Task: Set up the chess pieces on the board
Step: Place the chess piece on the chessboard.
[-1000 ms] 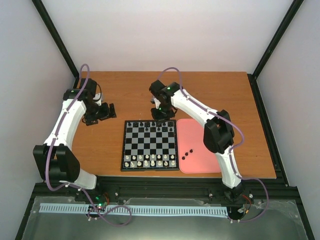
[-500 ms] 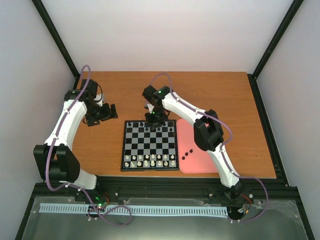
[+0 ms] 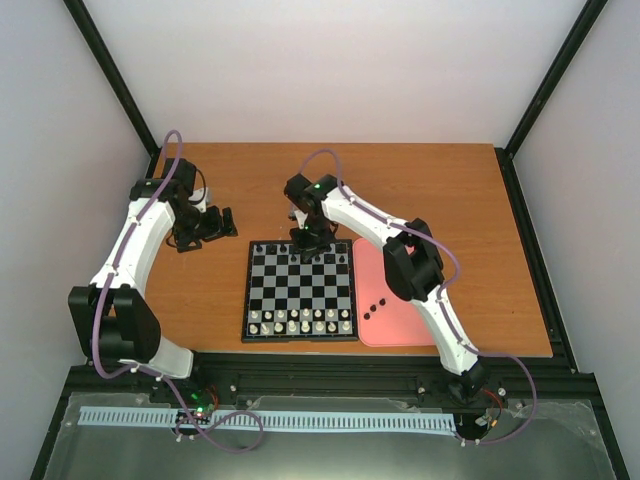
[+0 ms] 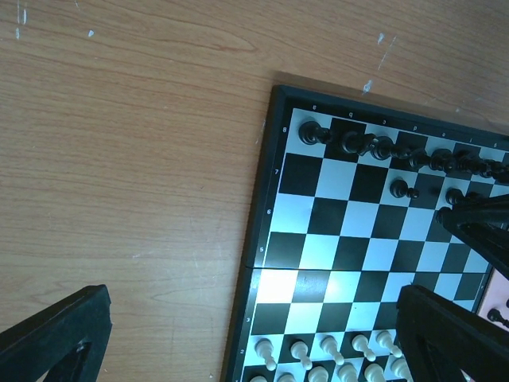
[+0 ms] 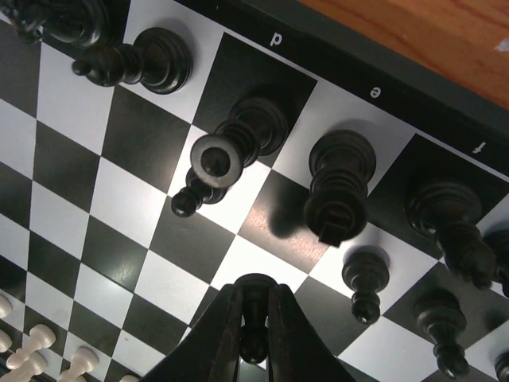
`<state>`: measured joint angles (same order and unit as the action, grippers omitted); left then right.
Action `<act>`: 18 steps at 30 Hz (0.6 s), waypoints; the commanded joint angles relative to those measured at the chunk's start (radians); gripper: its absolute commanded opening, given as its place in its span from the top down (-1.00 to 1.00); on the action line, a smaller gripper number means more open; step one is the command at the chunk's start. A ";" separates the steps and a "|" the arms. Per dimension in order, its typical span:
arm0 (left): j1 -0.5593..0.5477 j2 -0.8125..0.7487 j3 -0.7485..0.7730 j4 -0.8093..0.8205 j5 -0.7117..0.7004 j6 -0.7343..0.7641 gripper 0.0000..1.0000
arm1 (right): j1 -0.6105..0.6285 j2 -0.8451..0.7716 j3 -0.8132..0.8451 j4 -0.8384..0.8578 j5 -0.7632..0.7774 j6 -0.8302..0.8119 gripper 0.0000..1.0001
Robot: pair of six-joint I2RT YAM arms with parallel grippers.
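Overhead, surface (image 3: 250,180): orange-brown wood grain, flat and matt.
Board (image 3: 300,285): small square, black and pale grey chequer with a black border, lying flat on the surface in front of the arms.
Chess pieces (image 3: 285,249): tiny turned black figures along the board's far rows; three more lie on the tray.
White pieces (image 3: 300,322): tiny pale figures filling the two near rows.
Tray (image 3: 392,330): smooth pink rounded rectangle, just beside the board's right edge.
Left hand (image 3: 222,225): black, over bare surface left of the board's far corner.
Right hand (image 3: 306,246): black, over the board's far edge.
Left wrist view, left hand: blunt black fingers (image 4: 56,338) spread wide with nothing between them; the glossy board corner lies below.
Right wrist view, right hand: tapered fingers (image 5: 211,342) pinched almost together on a round-headed black pawn (image 5: 255,310), just in front of the back row; whether it touches the board cannot be told.
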<state>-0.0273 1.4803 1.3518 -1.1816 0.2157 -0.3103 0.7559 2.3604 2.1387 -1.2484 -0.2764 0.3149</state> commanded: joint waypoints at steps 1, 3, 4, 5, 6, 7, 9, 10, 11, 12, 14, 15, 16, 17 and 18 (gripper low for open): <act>0.001 0.004 0.015 0.016 0.022 -0.003 -1.00 | 0.006 0.035 0.029 0.012 0.008 0.006 0.80; 0.001 0.005 0.016 0.016 0.024 -0.001 -1.00 | 0.006 0.037 0.030 0.018 0.016 0.008 0.80; 0.001 0.006 0.017 0.016 0.026 -0.001 -1.00 | 0.006 0.038 0.029 0.024 0.018 0.010 0.79; 0.000 0.006 0.018 0.016 0.028 -0.001 -1.00 | 0.006 0.038 0.030 0.025 0.023 0.010 0.79; 0.000 0.007 0.017 0.016 0.029 -0.001 -1.00 | 0.006 0.041 0.033 0.025 0.027 0.011 0.79; 0.000 0.006 0.018 0.017 0.030 -0.001 -1.00 | 0.006 0.044 0.034 0.026 0.029 0.012 0.79; 0.000 0.007 0.018 0.018 0.031 0.000 -1.00 | 0.006 0.045 0.033 0.023 0.030 0.015 0.78; 0.000 0.005 0.017 0.017 0.032 0.000 -1.00 | 0.006 0.046 0.033 0.023 0.033 0.017 0.77; 0.001 0.005 0.015 0.017 0.033 0.001 -1.00 | 0.006 0.046 0.031 0.023 0.034 0.017 0.75; 0.000 0.002 0.014 0.019 0.033 0.000 -1.00 | 0.006 0.048 0.030 0.023 0.036 0.017 0.74; 0.000 0.000 0.010 0.020 0.035 0.000 -1.00 | 0.007 0.047 0.031 0.027 0.037 0.018 0.74; 0.001 0.001 0.009 0.020 0.036 0.000 -1.00 | 0.007 0.046 0.031 0.031 0.039 0.020 0.73; 0.001 -0.001 0.009 0.020 0.036 0.001 -1.00 | 0.006 0.046 0.030 0.034 0.042 0.020 0.73; 0.000 0.001 0.009 0.019 0.037 0.001 -1.00 | 0.007 0.048 0.031 0.037 0.044 0.021 0.73; 0.000 0.000 0.009 0.020 0.038 0.001 -1.00 | 0.007 0.050 0.031 0.039 0.044 0.020 0.73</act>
<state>-0.0273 1.4830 1.3518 -1.1748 0.2371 -0.3103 0.7559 2.3947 2.1407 -1.2263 -0.2504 0.3241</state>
